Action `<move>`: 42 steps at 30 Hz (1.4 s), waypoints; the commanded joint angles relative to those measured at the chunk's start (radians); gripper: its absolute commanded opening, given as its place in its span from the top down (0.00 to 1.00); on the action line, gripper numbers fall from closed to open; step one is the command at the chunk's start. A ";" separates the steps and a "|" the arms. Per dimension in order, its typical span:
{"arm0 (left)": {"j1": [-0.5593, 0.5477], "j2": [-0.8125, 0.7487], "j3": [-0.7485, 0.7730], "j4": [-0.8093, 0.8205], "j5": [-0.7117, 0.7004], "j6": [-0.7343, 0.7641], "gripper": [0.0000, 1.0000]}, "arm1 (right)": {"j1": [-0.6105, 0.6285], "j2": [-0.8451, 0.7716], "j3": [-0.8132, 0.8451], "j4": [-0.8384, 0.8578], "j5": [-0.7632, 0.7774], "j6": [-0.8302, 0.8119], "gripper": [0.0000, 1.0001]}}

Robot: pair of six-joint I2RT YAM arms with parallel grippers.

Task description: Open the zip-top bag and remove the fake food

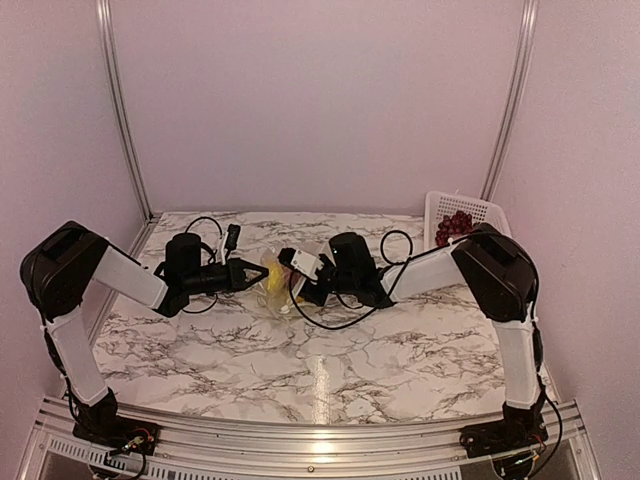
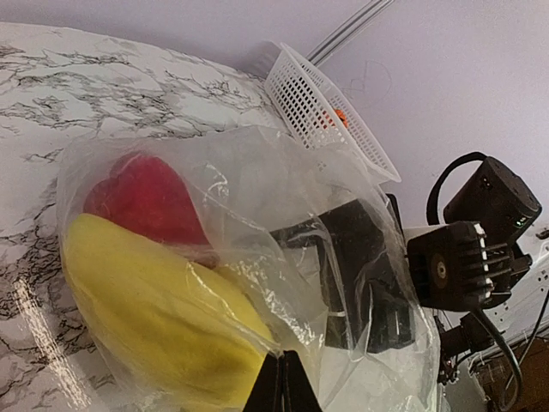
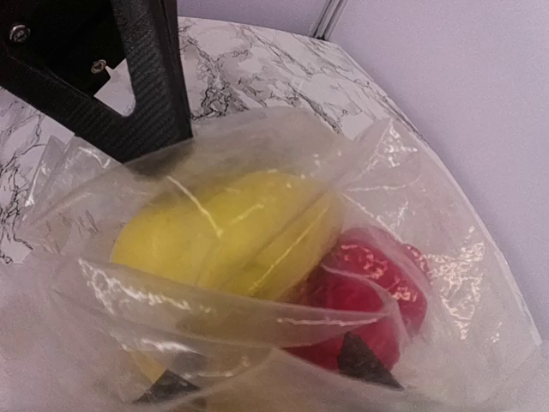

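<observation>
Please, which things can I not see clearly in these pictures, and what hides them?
Top view: the fake food inside the zip-top bag, too small to tell apart.
Left wrist view: contents of the basket, mostly hidden by its lattice wall.
Right wrist view: lower finger of the right gripper, blurred behind bag film; whether it grips anything is unclear.

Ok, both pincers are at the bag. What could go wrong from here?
The left pincer is shut on just a thin fold of the zip-top bag; a tug could slip the film free and let the bag drop. The right pincer stands open with film folds across its tips, so closing may catch plastic along with the red piece or the yellow piece and drag the whole bag instead of drawing food out.
</observation>
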 commanded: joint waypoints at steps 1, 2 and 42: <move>-0.001 0.021 0.019 -0.018 -0.011 0.015 1.00 | 0.039 0.039 0.075 -0.089 -0.057 -0.027 0.49; -0.001 0.022 0.020 -0.020 -0.013 0.017 1.00 | 0.040 0.042 0.087 -0.116 -0.069 -0.038 0.49; 0.059 0.044 0.004 -0.021 -0.072 -0.023 1.00 | -0.055 -0.091 0.078 -0.547 -0.240 -0.001 0.76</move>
